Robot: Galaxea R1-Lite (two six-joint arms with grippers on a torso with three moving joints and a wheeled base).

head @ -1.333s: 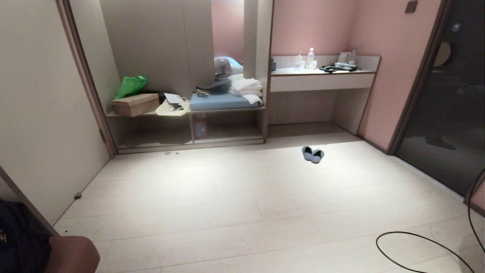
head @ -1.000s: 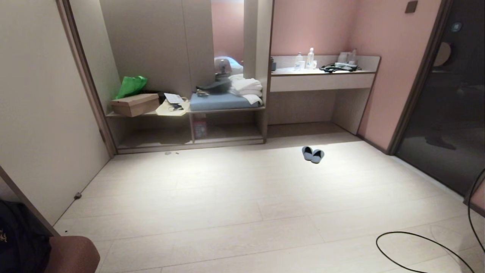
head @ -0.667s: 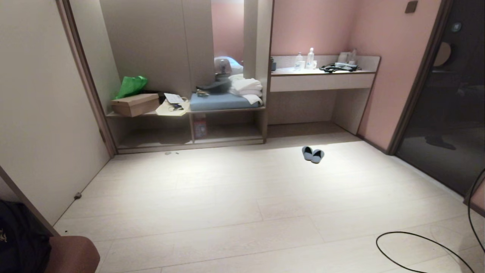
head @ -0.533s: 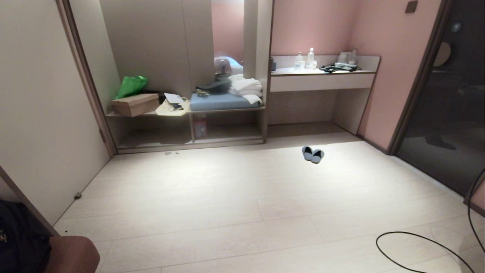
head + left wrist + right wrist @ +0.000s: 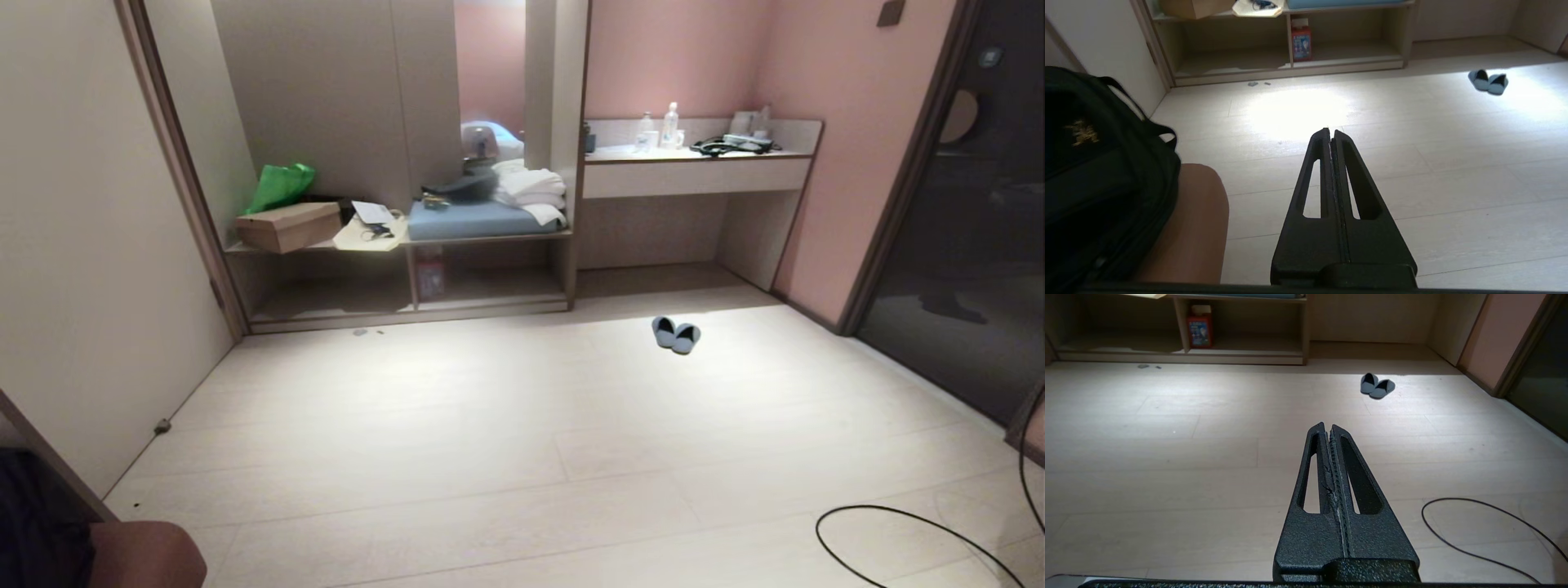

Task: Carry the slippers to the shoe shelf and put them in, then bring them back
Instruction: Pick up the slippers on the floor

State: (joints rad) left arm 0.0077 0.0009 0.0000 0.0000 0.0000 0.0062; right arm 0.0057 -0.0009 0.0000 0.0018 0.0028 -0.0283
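The slippers (image 5: 675, 334), a soft pale blue-grey pair lying side by side and touching, rest on the floor (image 5: 490, 425) at about one o'clock, well apart from the shoe shelf (image 5: 400, 282) at eleven o'clock. Left gripper (image 5: 1331, 131) and right gripper (image 5: 1327, 425) are clenched, empty. Risk: the cable (image 5: 906, 531) at four o'clock may snag the base; a limp slipper may slip from a pinch.

Pale blue-grey slippers (image 5: 675, 334) on a light whitish wood-plank floor (image 5: 522, 425); beige-wood shoe shelf (image 5: 408, 306) holding a small red carton (image 5: 430, 273); on its top, a tan cardboard box (image 5: 289, 225), bright green bag (image 5: 282, 185), blue cushion (image 5: 469, 219), white folded towels (image 5: 531, 189); pink walls (image 5: 669, 57); black cable (image 5: 906, 531)
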